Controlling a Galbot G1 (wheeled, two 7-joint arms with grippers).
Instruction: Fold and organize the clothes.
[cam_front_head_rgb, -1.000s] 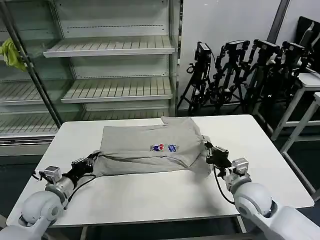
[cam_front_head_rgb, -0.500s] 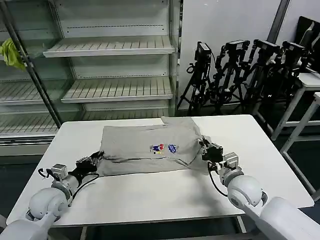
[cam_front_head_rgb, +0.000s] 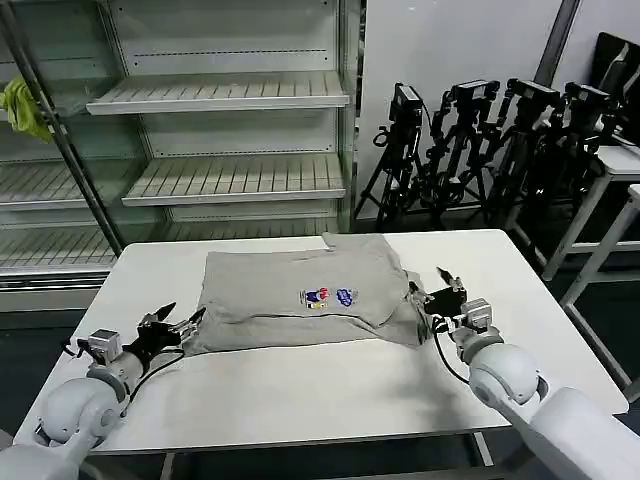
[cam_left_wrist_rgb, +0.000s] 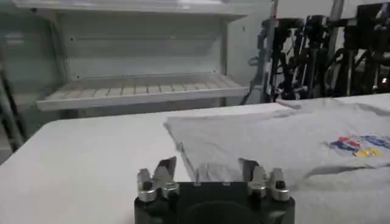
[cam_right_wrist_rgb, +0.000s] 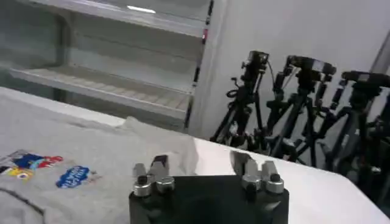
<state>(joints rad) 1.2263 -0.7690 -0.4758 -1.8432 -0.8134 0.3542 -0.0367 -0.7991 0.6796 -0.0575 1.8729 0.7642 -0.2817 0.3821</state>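
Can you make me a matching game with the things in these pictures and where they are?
Things:
1. light grey knit shirt
2. yellow-green rag
3. black camera tripods
4. left gripper

Places or states:
A. standing on the floor behind the white table
B. hanging at the left end of the metal shelves
C. fingers open, beside the shirt's left edge
D. lying flat on the white table

Pairs: 1-D, 2-B, 3-A, 4-C

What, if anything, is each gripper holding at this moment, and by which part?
Nothing is held. The left gripper is open just off the shirt's near left corner; the right gripper is open beside its right edge. The shirt lies flat on the table.
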